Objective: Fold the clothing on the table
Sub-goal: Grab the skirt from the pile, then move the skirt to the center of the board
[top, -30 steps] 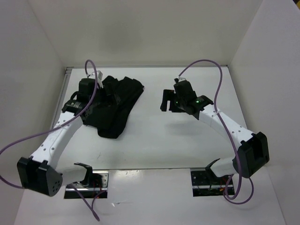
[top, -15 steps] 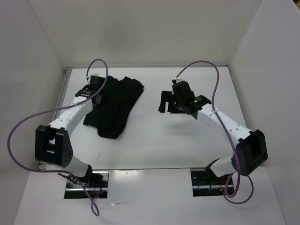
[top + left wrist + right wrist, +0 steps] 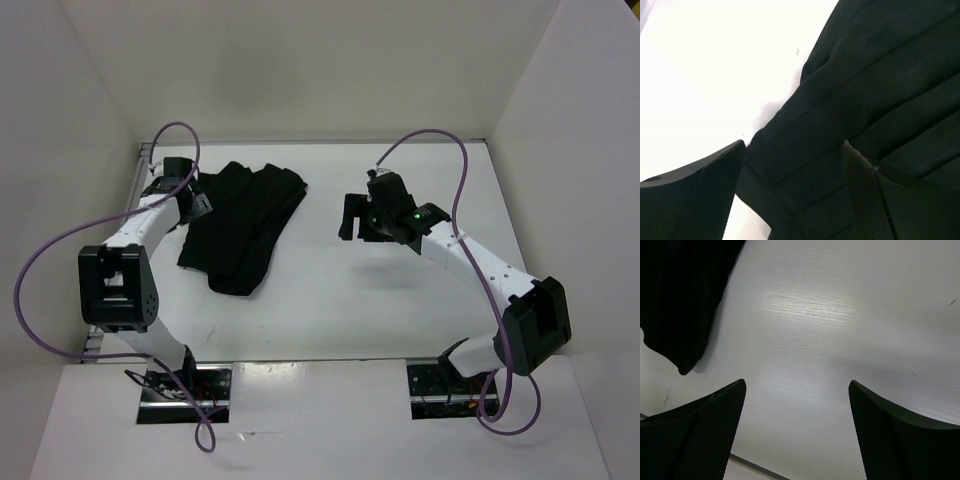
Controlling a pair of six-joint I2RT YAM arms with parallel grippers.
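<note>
The white table (image 3: 400,300) is a flat rectangular surface, closed in by white walls (image 3: 320,70) on its left, far and right sides. A black pleated skirt (image 3: 245,225) lies directly on it in the far-left part, near the left wall and well apart from the right one. The skirt's broader end points toward the far wall, and it tapers to a narrower end closer to the front edge. Its pleats run lengthwise. Seen from the right wrist, the table's surface shows a faint grain and a few tiny dark marks (image 3: 952,302).
</note>
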